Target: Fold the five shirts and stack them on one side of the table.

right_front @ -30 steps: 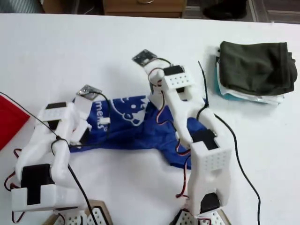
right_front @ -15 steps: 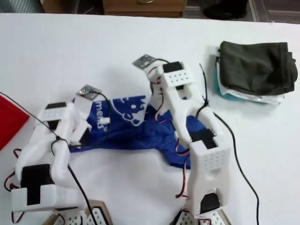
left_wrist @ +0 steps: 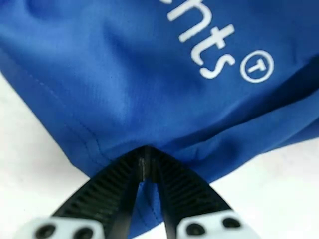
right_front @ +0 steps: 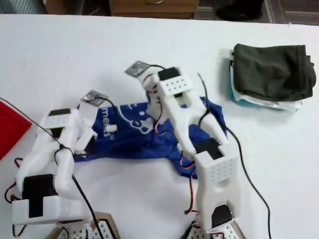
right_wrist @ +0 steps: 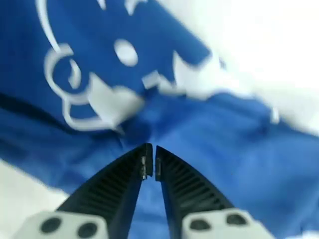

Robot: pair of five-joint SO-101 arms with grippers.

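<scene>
Blue fabric is clenched in one set of jaws. The left jaws are pressed together on a doubled hem of the blue shirt point(left_wrist: 124, 74), with a crease caught right at their tips. The right jaws are closed and empty over the same garment, just beside its white printed figure point(right_wrist: 89, 94).

A second pinch on the shirt would probably let the arms lift and carry an edge over together, so the fold lands flat instead of slumping. The shirt lies rumpled at the centre of the surface point(right_front: 75, 55). The left arm point(right_front: 55, 144) is at its 9 o'clock end, and the right arm point(right_front: 209, 164) crosses it from 5 o'clock.

Well apart at 2 o'clock sits the stack of folded shirts point(right_front: 271, 74), with a dark green one on top and paler ones beneath. This shirt likely goes there next. A red cloth point(right_front: 10, 127) waits at the 9 o'clock edge.
</scene>
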